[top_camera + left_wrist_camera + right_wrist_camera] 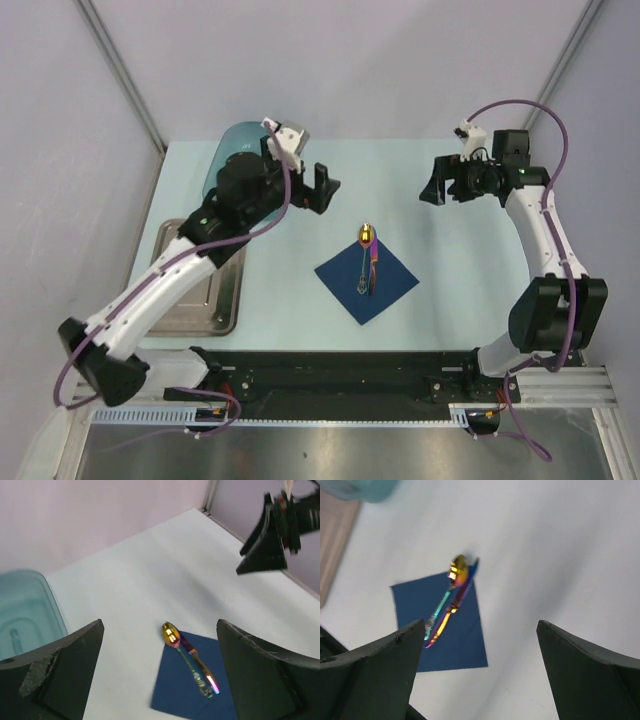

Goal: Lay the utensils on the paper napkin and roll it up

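The utensils (pixel 368 262) lie on the paper napkin (pixel 388 288), close together in a small bunch. The gold spoon bowl (pixel 367 234) pokes out past the far corner of the napkin and sits on the table (pixel 450 300). So I think the first part of the job is done. The rolling part is not yet done, for the napkin lies flat.

The napkin is in the middle of the table, between the two arms. The left jaws are wide open and hold nothing. They hang above the table, to the left of the napkin and a bit farther back, near the teal tub (pixel 228 145). In the left wrist view the napkin shows low down between the two fingers (pixel 65 670), well apart from them.

The right jaws are wide open too, and hold nothing. They hang to the right of the napkin and farther back. In the right wrist view the napkin sits more to the side of the left finger (pixel 375 670), not touching it.

Next, I think one arm has to go down to a corner of the napkin, pinch the thin paper, and fold it over the utensils. The paper is flat on the table, so it may be hard to pick up. The utensils could slide if the paper gets tugged.
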Tool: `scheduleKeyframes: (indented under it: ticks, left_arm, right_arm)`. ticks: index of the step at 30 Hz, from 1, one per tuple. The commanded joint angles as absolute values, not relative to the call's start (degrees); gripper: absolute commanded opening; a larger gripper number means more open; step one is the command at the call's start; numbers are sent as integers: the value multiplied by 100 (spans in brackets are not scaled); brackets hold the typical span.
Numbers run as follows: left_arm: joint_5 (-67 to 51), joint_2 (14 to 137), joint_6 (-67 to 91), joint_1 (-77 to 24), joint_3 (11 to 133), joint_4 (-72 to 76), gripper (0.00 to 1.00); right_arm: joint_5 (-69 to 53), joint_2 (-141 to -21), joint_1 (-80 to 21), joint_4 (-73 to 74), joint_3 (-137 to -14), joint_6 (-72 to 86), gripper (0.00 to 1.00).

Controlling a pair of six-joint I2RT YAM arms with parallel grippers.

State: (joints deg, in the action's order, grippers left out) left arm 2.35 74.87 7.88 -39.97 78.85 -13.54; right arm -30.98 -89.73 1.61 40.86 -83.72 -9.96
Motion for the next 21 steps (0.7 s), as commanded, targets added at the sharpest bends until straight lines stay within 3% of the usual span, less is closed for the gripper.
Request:
scheduleKeyframes:
  ticks: [1,4,7,11,17,21]
  left_arm:
    - [-1314,6892,-1629,-3929,7113,-1580,100]
    - [-2600,6137,-2713,-3998,5992,-1635,100]
    - [-2279,5617,-3532,-4665,4926,-1512,100]
    - [-1839,5668,-3797,-5526,4036,-846,93]
    - [-961,6757,-4007,-6492,3393,578,64]
    - [-642,7180,-4245,-7022,2971,1475,56]
  right_arm:
    - [-4848,-8184,229,3175,-8097,-663,100]
    - [-6102,-8103,263,2497,-7533,-553,100]
    - [-6687,-8435,19,3020,-7566,-1033,100]
    - [-6373,-8990,-718,5024,-7919,-1993,100]
    - [-5863,-8851,-1133,4633,-7050,-1565,100]
    - [-5739,-8850,-1160,4500,-6786,-1257,100]
